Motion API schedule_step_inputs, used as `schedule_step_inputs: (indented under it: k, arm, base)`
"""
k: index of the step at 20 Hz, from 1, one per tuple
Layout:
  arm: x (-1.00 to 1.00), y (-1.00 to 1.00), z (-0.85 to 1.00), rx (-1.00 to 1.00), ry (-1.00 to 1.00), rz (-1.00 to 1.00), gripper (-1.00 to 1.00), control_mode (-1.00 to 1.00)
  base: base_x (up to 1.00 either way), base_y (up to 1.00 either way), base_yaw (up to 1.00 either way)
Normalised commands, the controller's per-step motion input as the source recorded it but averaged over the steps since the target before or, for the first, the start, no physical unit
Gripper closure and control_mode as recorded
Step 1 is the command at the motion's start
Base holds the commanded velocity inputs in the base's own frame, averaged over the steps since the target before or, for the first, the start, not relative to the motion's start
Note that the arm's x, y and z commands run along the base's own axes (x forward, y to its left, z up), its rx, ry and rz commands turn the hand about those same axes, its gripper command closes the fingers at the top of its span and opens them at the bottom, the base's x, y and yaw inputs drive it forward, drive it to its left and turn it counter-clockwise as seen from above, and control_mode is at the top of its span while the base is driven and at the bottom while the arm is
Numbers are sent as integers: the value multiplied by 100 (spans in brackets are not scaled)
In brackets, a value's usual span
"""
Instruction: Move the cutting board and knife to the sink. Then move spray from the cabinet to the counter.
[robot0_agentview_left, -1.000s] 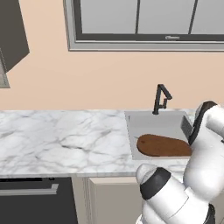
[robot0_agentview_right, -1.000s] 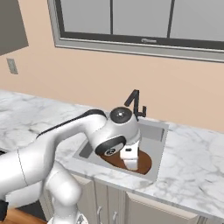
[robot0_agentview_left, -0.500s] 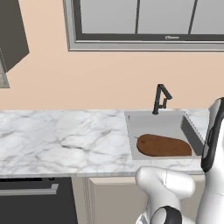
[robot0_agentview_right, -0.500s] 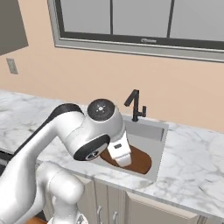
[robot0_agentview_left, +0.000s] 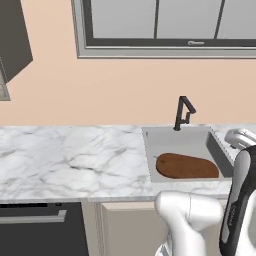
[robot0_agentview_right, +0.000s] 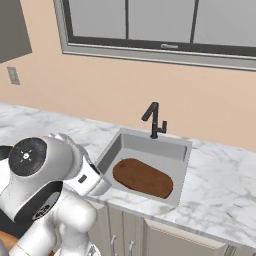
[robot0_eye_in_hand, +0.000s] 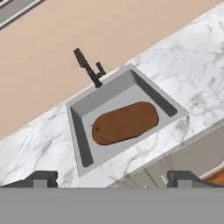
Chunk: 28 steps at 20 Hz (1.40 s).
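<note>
The dark reddish-brown cutting board (robot0_agentview_left: 187, 166) (robot0_agentview_right: 142, 178) (robot0_eye_in_hand: 124, 122) lies flat on the floor of the light grey sink (robot0_agentview_left: 175, 134) (robot0_agentview_right: 150, 145) (robot0_eye_in_hand: 113, 92), in front of the black faucet (robot0_agentview_left: 182, 112) (robot0_eye_in_hand: 89, 68). My gripper (robot0_eye_in_hand: 112, 180) hangs well above the sink's near edge, over the counter front. It is open, with its fingertips (robot0_eye_in_hand: 41, 178) far apart and nothing between them. The white marble counter (robot0_agentview_left: 70, 160) (robot0_agentview_right: 220, 190) (robot0_eye_in_hand: 188, 70) runs on both sides of the sink. The knife and the spray are out of view.
A window (robot0_agentview_left: 165, 25) runs along the peach wall above the faucet. A dark grey unit (robot0_agentview_left: 10, 40) hangs at the upper left. A dark appliance front (robot0_agentview_left: 35, 230) sits under the counter at left. A wall outlet (robot0_agentview_right: 12, 75) is left of the window.
My arm has pulled back from over the sink toward the counter front, uncovering the basin. The cutting board stays where it lay.
</note>
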Motion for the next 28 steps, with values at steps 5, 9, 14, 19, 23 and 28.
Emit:
schedule_step_inputs:
  k: [5, 9, 14, 19, 23, 28]
  arm:
    - [-18, 35, 97, -13, 1, 32, -100, -100]
    - [-5, 52, 48, -22, 1, 13, -100, -100]
    - [-2, 63, 14, -28, -15, 2, -100, -100]
    - [6, 40, 0, -15, -7, 3, -100, -100]
    - [-6, 21, 0, -1, 0, 5, -100, 100]
    - [0, 0, 0, 0, 0, 0, -100, 100]
  base:
    - [0, 0, 0]
    - [0, 0, 0]
    - [0, 0, 0]
    - [0, 0, 0]
    - [-18, 0, 5]
    - [-98, 32, 27]
